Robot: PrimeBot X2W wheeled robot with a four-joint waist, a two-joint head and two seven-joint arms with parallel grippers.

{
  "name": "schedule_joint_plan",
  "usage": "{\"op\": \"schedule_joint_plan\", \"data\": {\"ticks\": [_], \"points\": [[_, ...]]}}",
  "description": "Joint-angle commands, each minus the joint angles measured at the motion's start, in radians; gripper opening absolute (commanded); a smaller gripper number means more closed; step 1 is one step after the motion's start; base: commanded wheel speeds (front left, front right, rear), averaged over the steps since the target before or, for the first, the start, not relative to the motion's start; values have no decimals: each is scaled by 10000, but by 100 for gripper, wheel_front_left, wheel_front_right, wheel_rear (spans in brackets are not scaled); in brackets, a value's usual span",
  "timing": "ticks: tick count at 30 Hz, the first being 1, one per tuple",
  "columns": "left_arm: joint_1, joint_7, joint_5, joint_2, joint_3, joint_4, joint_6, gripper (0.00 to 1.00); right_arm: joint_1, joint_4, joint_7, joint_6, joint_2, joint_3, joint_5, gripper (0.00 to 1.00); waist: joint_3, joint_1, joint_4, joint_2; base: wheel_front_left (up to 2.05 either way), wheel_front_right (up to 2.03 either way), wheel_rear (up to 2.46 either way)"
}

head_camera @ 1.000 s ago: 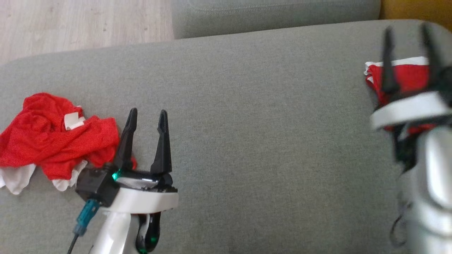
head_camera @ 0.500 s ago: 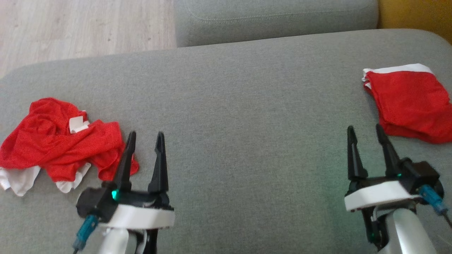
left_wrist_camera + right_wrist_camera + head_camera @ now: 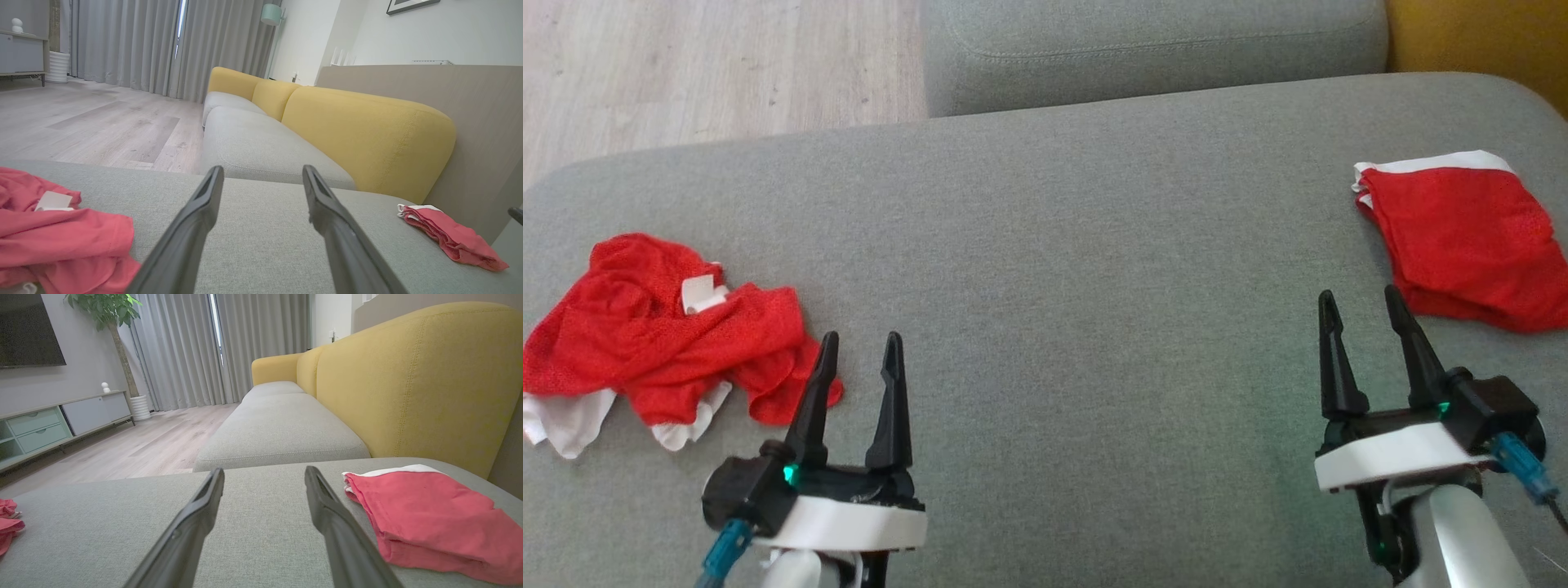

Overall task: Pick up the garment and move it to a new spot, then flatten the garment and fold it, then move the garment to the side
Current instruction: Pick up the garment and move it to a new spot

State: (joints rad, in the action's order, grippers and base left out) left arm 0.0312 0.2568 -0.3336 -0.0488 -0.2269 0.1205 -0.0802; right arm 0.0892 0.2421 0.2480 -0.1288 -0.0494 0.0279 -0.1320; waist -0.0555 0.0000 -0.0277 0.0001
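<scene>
A folded red garment with white trim [image 3: 1462, 237] lies flat at the right side of the grey cushion [image 3: 1078, 269]; the right wrist view has this folded garment [image 3: 429, 514] just right of my fingers, and the left wrist view shows it [image 3: 449, 237] far right. A second red garment, crumpled, [image 3: 662, 335] lies at the left, also low left in the left wrist view [image 3: 61, 241]. My left gripper [image 3: 859, 347] stands open beside the crumpled garment's right edge, holding nothing. My right gripper [image 3: 1360, 304] is open and empty, just in front of the folded garment.
A second grey seat cushion [image 3: 1152, 41] lies beyond the one I work on, with yellow backrests [image 3: 412, 379] along the right. Wooden floor [image 3: 711, 65] lies past the cushion's far-left edge. A wide stretch of grey fabric separates the two garments.
My right arm has drawn back from over the folded garment to the lower right, leaving the garment lying flat. The left gripper sits slightly lower in view; the camera has shifted a little.
</scene>
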Motion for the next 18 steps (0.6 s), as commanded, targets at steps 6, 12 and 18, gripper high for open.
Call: {"op": "schedule_joint_plan", "data": {"ticks": [6, 12, 18], "points": [[368, 49, 88, -14, 296, -326, 47, 100, 80, -402, 136, -19, -9, 255, 6, 100, -46, 0, 67, -1, 0, 0, 0], [431, 49, 127, -14, 385, -298, 166, 100, 63, -286, 137, -19, -9, 576, 203, 100, -19, 0, 337, -1, 0, 0, 0], [302, 49, 220, -14, 591, -241, 311, 100, -13, -85, 137, -19, -9, 1170, -11, 100, 213, 0, 1000, -1, 0, 0, 0]]}}
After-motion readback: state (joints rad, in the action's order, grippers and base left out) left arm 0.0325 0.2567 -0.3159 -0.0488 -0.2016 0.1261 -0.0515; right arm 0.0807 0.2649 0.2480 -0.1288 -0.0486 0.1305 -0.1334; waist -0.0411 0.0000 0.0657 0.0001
